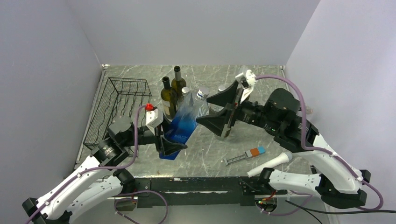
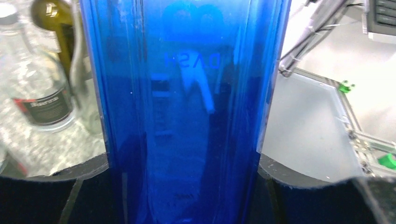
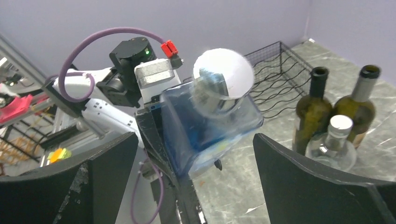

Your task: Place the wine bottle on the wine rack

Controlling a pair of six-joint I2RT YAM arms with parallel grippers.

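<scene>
The wine bottle (image 1: 181, 127) is blue, square-sided glass with a silver cap (image 3: 223, 79). It hangs tilted above the table, cap toward the back right. My left gripper (image 1: 169, 143) is shut on its lower body, and the blue glass (image 2: 187, 116) fills the left wrist view between the black fingers (image 2: 56, 196). My right gripper (image 1: 213, 111) stands open around the cap end, its fingers (image 3: 322, 186) clear of the bottle (image 3: 210, 126). The black wire wine rack (image 1: 116, 105) sits at the back left, also seen as the wine rack (image 3: 275, 84) beyond the bottle.
Two green bottles (image 1: 170, 95) and clear bottles (image 1: 187, 95) stand just behind the held one, close to the right gripper. A white cylinder (image 1: 271, 164) and a small orange-and-blue tool (image 1: 245, 156) lie near the front right. Walls close in on three sides.
</scene>
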